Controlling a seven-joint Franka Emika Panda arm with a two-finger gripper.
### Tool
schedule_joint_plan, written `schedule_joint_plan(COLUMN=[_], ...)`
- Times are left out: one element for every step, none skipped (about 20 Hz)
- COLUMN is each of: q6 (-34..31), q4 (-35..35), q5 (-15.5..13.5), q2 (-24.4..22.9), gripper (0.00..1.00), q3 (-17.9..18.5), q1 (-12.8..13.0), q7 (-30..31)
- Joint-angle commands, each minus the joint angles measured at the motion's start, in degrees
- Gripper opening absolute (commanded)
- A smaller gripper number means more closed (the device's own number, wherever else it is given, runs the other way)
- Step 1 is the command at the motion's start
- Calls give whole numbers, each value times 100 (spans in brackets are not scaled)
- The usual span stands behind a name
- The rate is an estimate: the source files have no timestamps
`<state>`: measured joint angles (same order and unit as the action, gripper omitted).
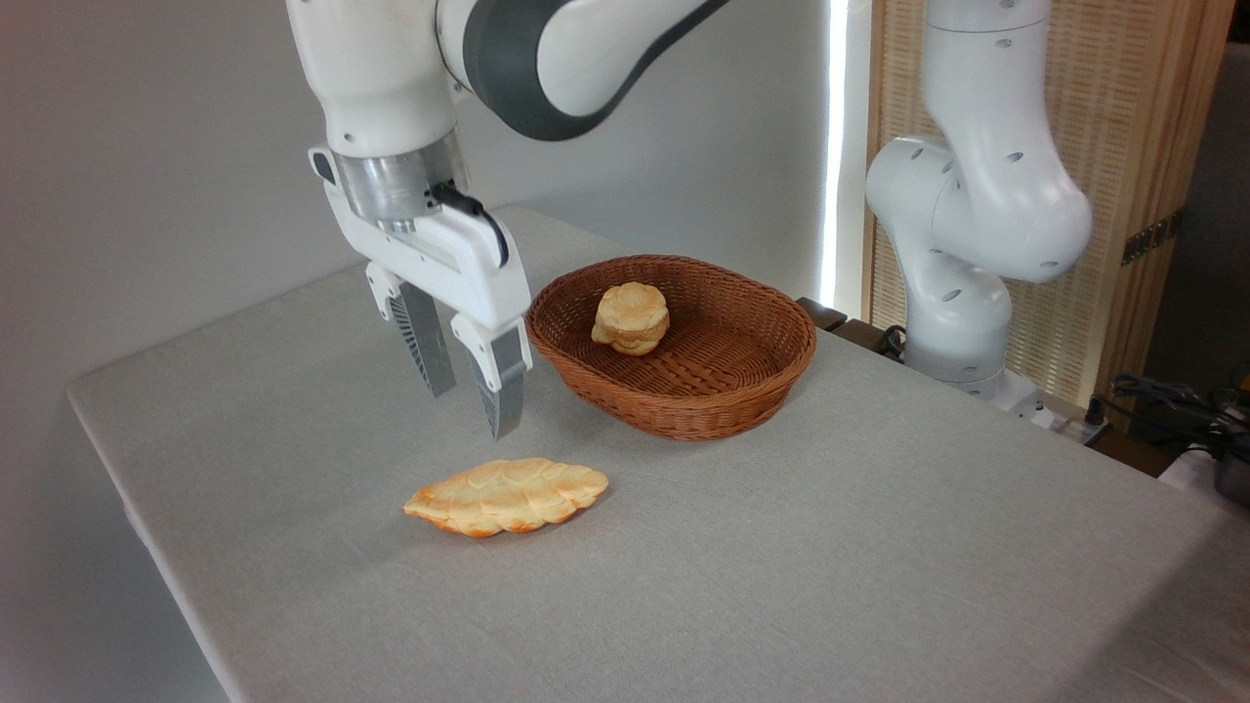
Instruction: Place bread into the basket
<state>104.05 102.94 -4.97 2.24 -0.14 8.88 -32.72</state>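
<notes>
Nearest on the grey-clothed desk (781,586), a flat leaf-shaped loaf (506,496) is seen lying on its own, well apart from any edge. Just above and slightly behind it, the end effector (469,395) is held with its two fingers pointing down and clearly apart, with nothing between them; no contact with the loaf or the desk is shown. Further back and to the right, the basket (674,400) is set on the desk, and the bread (632,318) is found inside it, resting on the woven floor toward the back-left wall, upright and free of the fingers. The task is therefore judged to be only partly done. Beyond the basket, the white base of the arm (977,225) is seen at the far desk edge in front of a wooden screen. The remaining risk is judged to lie in the arm's next travel: if the end effector is swung rightward at its present height, the near rim of the basket could be caught and the basket shoved or tipped, and the bread rolled out. A straight descent could also press the fingers onto the loaf.
</notes>
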Motion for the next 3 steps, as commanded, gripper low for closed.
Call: schedule_joint_plan(q6=[107,107,107], q4=[-37,-46,-37], q5=[-4,-13,-13], q2=[22,23,23], gripper=[100,100,100], q3=[208,251,278], q1=[53,53,53], q7=[-673,-788,-824])
